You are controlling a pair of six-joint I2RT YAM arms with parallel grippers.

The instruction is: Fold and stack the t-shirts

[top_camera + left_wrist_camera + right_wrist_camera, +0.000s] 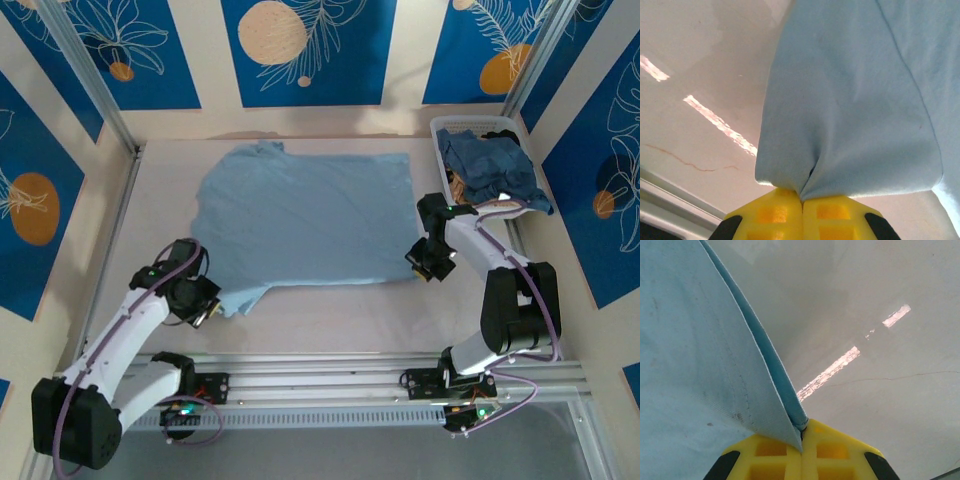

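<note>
1. Light blue t-shirt (pixel 300 215) lies spread flat mid-bench (pixel 330 320).
2. Left fingers (pixel 803 204) clamped tight on its near-left corner, fabric bunched at the pinch.
3. Right fingers (pixel 803 434) pinch its near-right hem edge.
4. Darker blue t-shirts (pixel 490 165) heaped in white basket (pixel 455 124), far right.

You're seeing one t-shirt (pixel 305 215) lying spread at centre of the table (pixel 330 315); basket (pixel 472 122) sitting far right, more t-shirts (pixel 490 165) lying inside.
</note>
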